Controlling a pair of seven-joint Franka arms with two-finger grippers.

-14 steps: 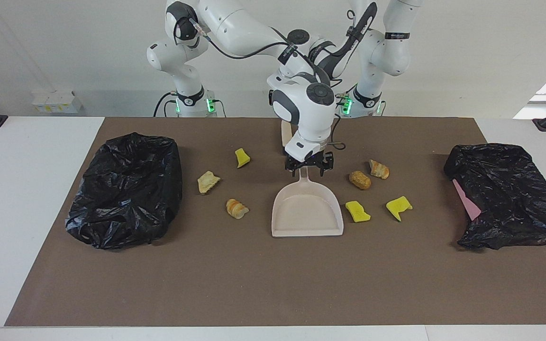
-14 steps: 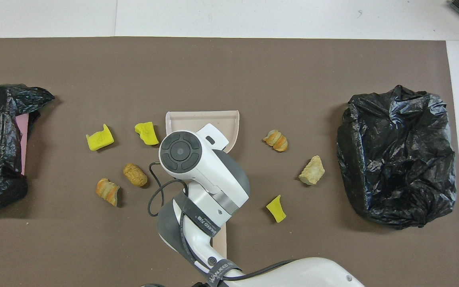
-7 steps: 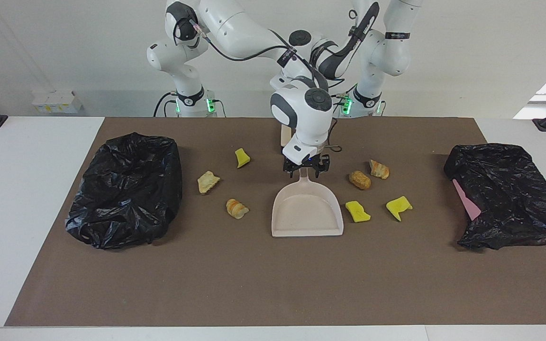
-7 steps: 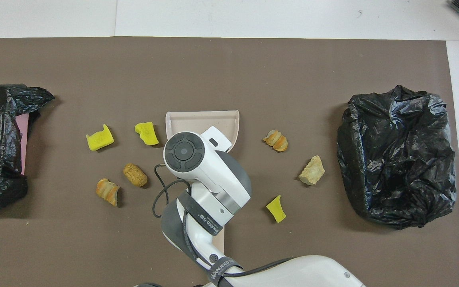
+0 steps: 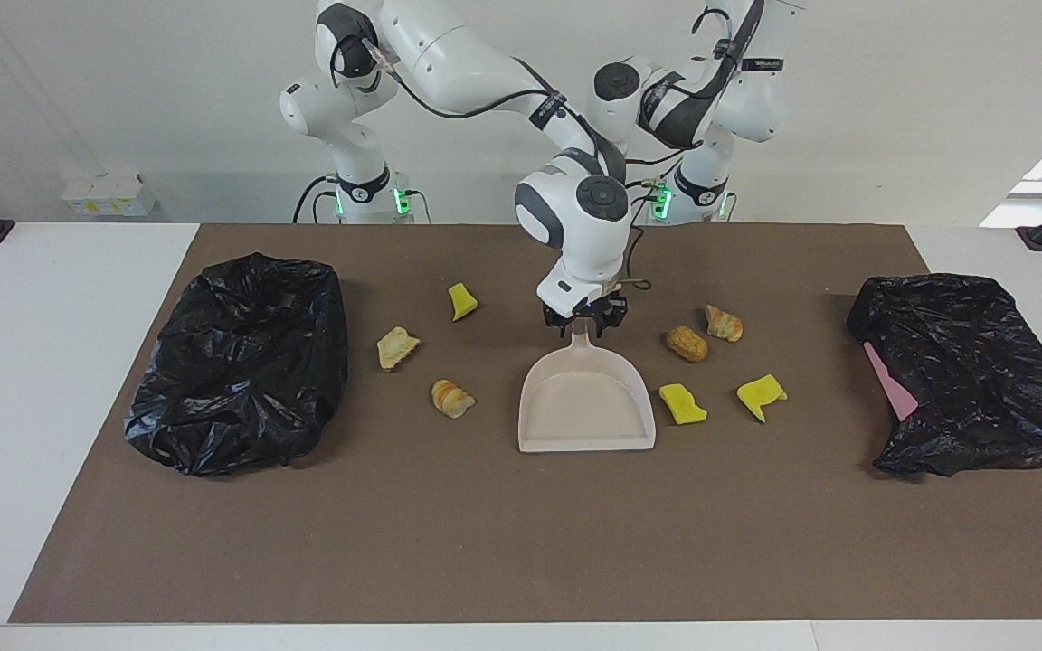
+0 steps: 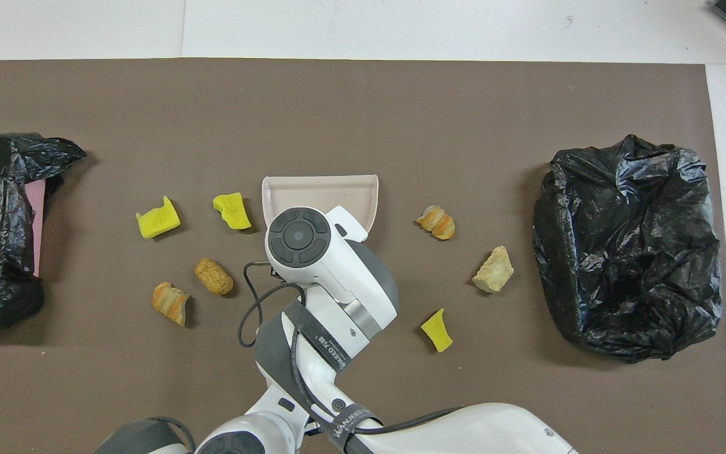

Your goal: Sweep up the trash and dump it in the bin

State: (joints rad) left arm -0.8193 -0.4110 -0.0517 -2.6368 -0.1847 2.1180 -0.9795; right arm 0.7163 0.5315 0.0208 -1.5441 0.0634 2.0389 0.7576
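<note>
The beige dustpan (image 5: 586, 402) lies flat mid-table, its handle pointing toward the robots; it also shows in the overhead view (image 6: 338, 192). My right gripper (image 5: 584, 319) is low over the handle's end, its fingers open on either side of it. Several trash scraps lie around the pan. Toward the right arm's end are a yellow chunk (image 5: 461, 301), a tan piece (image 5: 397, 347) and a striped pastry (image 5: 451, 398). Toward the left arm's end are two yellow chunks (image 5: 682, 403) (image 5: 762, 394), a brown roll (image 5: 686, 344) and a pastry (image 5: 724, 323). My left arm is moving low at the back, its gripper hidden.
A bin lined with a black bag (image 5: 241, 362) stands at the right arm's end of the brown mat. A second black-bagged bin (image 5: 964, 371), with pink showing at its edge, stands at the left arm's end. The right arm's wrist (image 6: 300, 236) covers the handle from above.
My right gripper has come down closer onto the dustpan's handle and its wrist has shifted slightly. The left arm has swung at the back. Dustpan and scraps have not moved.
</note>
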